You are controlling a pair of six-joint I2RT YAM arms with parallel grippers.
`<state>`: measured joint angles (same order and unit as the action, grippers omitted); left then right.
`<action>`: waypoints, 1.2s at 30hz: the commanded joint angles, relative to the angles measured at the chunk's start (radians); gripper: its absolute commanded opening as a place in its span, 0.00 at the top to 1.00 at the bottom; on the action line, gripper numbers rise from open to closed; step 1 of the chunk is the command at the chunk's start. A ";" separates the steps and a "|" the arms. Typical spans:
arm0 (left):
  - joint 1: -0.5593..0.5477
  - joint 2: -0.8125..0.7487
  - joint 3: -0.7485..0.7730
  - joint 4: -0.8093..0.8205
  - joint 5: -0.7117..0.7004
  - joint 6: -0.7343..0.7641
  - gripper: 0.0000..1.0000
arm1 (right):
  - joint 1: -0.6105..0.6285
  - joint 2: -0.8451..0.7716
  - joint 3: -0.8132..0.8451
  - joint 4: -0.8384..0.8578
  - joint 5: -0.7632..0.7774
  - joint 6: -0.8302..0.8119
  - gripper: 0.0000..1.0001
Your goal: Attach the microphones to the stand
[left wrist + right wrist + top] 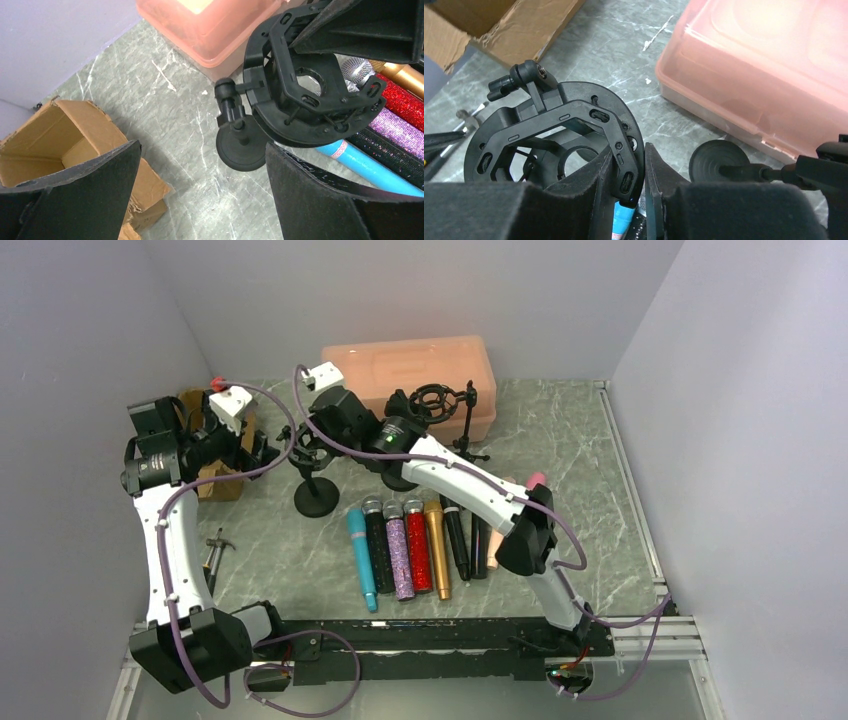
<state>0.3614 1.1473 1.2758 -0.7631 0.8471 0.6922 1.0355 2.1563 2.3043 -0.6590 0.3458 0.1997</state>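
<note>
**Microphones in a row on the counter, stand ring pinched by the right tool**

Under everything, a grey-green counter (580, 460) of marble look, smooth, with thin white veins. At the far edge, a peach-pink plastic box (410, 365), translucent, rectangular with rounded corners, lid on. At far left, an open carton (85, 125) of brown cardboard, torn at one corner.

Left of centre, a black stand (316, 498): round flat base, short upright post, and on top a wide plastic ring cradle with slots and thin cords, tilted. Nearer to the box, a second stand (437, 402) of the same kind, its ring free.

Right tool (629, 175) pressed together on the rim of the first stand's ring, one dark padded finger on each side of the rim. Left tool (202, 150) spread wide, holding nothing, hanging just left of that same stand, the round base seen between its fingers.

On the near right side of that base, touched by neither tool, the row of microphones (399, 570), flat on the counter and close side by side. From the left:

- teal microphone (361, 560)
- black glitter microphone (378, 552)
- purple glitter microphone (399, 545)
- red glitter microphone (416, 545)
- gold microphone (438, 555)
- two plain black microphones (457, 540)
- peach microphone (495, 545), partly hidden by the right arm

Pink microphone (537, 480) visible only as a round head above that arm. Bodies slim and cylindrical, with mesh heads turned to the far side. Glitter ones rough and sparkling, teal and gold ones smooth.
</note>
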 commanded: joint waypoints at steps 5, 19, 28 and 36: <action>0.004 -0.034 -0.017 0.087 -0.085 -0.140 0.00 | -0.011 -0.073 -0.103 0.106 0.160 0.147 0.83; 0.005 -0.052 -0.070 0.117 -0.095 -0.251 0.01 | -0.009 -0.103 -0.089 0.089 0.137 0.166 0.58; 0.005 -0.056 -0.066 0.084 -0.125 -0.277 0.00 | -0.008 -0.176 -0.065 0.023 0.086 0.193 0.26; 0.016 -0.091 -0.039 0.072 -0.220 -0.308 0.01 | -0.030 -0.408 -0.250 -0.147 0.098 0.260 0.01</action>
<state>0.3676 1.1007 1.1851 -0.6971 0.6796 0.4225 1.0271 1.9259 2.1429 -0.7143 0.4343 0.4110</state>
